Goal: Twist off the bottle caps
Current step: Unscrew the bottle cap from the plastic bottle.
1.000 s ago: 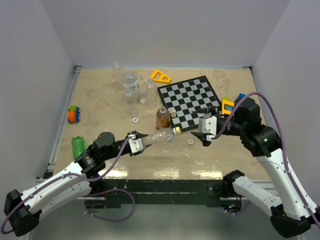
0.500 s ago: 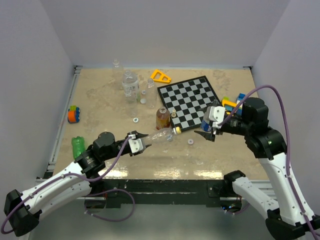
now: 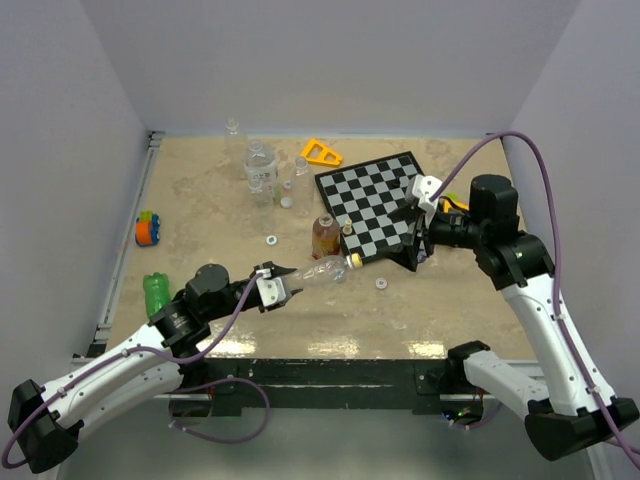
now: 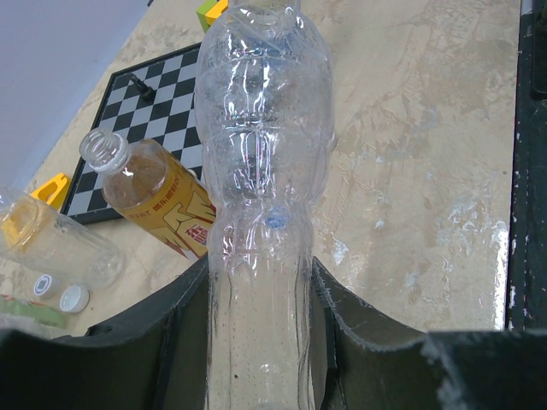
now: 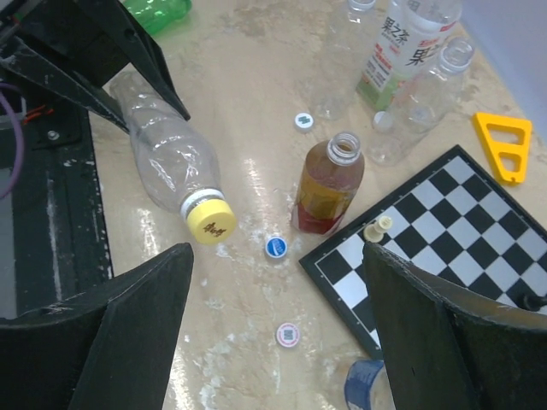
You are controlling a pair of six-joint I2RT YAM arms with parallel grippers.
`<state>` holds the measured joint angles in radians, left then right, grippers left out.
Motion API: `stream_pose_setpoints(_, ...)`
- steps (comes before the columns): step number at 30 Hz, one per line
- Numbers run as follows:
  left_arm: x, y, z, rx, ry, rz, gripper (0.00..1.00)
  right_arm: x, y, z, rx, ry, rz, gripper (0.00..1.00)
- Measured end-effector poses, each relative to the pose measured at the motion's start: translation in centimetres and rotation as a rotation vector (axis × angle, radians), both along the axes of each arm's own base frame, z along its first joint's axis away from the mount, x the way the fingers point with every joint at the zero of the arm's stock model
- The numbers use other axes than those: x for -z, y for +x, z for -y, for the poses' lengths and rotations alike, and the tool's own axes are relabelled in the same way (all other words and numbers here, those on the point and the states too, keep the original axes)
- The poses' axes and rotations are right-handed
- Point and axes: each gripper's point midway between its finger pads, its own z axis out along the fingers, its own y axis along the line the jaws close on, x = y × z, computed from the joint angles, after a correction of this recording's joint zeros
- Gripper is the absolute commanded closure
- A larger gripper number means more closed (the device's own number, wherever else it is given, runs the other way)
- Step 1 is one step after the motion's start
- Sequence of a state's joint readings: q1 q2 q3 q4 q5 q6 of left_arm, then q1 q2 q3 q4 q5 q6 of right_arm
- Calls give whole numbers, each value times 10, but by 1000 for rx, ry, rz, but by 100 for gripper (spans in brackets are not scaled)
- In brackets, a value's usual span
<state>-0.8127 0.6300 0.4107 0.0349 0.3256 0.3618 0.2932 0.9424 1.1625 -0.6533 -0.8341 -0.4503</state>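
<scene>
**Yellow cap still on, held bottle waiting for the right arm**

Left gripper (image 3: pixel 284 285) has its fingers pinching the clear bottle (image 3: pixel 322 270) around the lower body. The bottle lies roughly level, its neck pointing toward the right arm. The yellow cap (image 5: pixel 210 221) sits on that neck and looks fully seated, so it is not unscrewed yet.

Right gripper (image 3: pixel 413 250) has its fingers spread wide with nothing between them. It hangs above the near edge of the chessboard (image 3: pixel 380 200), apart from the yellow cap and not touching it. The right wrist view looks down on the cap from above.

Done, as far as it shows:
- The amber bottle (image 5: pixel 327 190) stands upright just beside the chessboard corner with an open neck and no cap.
- Loose caps lie on the tabletop (image 3: pixel 200 210): a blue cap (image 5: pixel 274 247) between the yellow cap and the amber bottle, a white cap (image 5: pixel 304 121) further back, and a pale pinkish cap (image 5: pixel 287 334) nearer the right arm.
- At the back, the clear bottle neck (image 5: pixel 455 53) that shows looks open. The top of the labelled bottle (image 5: pixel 410 43) is cut off in the wrist view, so I cannot tell.

Left to do:
- The yellow cap is the obvious one.
- The green bottle (image 3: pixel 156 293) lies at the left edge of the tabletop, right beside the left arm. Its neck is not readable, so whether it is capped is unknown.

Judgement: well past halfway. At least one cap is left, maybe two. The likely next step is for the right fingers to come down, close on the yellow cap and twist while the left holds the bottle firm.

A small chess piece (image 5: pixel 376 229) stands on the board edge and is not part of this.
</scene>
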Motion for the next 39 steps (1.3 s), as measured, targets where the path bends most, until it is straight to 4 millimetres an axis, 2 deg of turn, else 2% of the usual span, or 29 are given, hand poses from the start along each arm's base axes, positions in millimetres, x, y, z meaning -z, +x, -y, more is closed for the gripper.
stream_pose_setpoints(16,0,0,0,0,0,0,100,15,1,-20,-86,66,-201,22)
stream_pose_setpoints(23,0,0,0,0,0,0,100,38,6,-35,-154,60,-319,23)
stream_pose_setpoints(29,0,1,0,-4,1,0,100,52,-1,-50,-210,37,-370,25)
stream_pose_setpoints(39,0,4,-2,-25,4,3,100,55,-10,-57,-255,32,-390,34)
